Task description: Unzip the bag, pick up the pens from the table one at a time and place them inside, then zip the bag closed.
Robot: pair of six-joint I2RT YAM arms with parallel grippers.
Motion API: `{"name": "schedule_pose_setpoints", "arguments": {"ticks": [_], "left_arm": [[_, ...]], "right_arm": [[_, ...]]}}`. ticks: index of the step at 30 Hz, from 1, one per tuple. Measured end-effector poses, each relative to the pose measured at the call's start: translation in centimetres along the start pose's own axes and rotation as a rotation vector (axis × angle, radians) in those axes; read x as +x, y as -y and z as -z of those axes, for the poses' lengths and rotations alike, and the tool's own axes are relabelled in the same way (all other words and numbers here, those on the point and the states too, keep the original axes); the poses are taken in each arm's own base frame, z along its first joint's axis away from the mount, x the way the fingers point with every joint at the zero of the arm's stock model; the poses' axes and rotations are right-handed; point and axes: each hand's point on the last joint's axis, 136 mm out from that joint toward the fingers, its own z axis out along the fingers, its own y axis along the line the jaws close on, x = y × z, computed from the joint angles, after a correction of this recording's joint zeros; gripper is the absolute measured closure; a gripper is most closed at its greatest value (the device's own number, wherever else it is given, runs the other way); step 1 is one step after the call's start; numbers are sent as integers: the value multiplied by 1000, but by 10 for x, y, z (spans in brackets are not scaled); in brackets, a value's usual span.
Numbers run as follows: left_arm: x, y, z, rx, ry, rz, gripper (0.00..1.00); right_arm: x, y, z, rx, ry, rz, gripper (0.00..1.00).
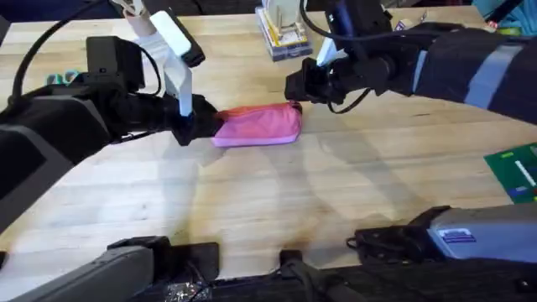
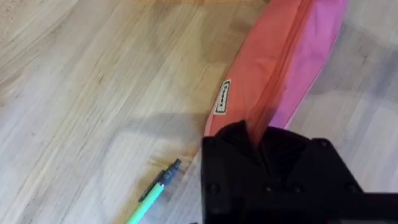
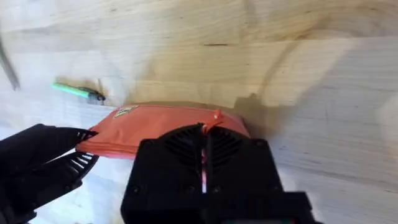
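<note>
Small white label (image 2: 222,97) on the pink bag (image 2: 292,56); its print too small to read

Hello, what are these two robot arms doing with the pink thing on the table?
The two arms hold a pink bag from both ends on the table. The left claw grips one end; the right claw is at the other end, where the zipper pull seems to be. A green pen lies on the table outside the bag.

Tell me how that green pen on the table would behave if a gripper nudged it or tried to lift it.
The green pen looks thin and round, so it would probably roll across the smooth table when nudged. It lies flat on the wood, so fingers may struggle to get under it. It seems light and stiff.
</note>
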Motion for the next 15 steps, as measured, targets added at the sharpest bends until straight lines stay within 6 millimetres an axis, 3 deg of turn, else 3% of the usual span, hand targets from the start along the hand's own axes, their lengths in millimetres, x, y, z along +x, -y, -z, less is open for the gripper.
{"name": "schedule_pose_setpoints", "arguments": {"ticks": [9, 15], "left_arm": [[0, 0, 0, 0, 0, 0, 959], [0, 0, 0, -1, 0, 0, 959]], "right_arm": [[0, -1, 2, -3, 4, 18, 970], [-3, -25, 16, -54, 35, 90, 970]]}}
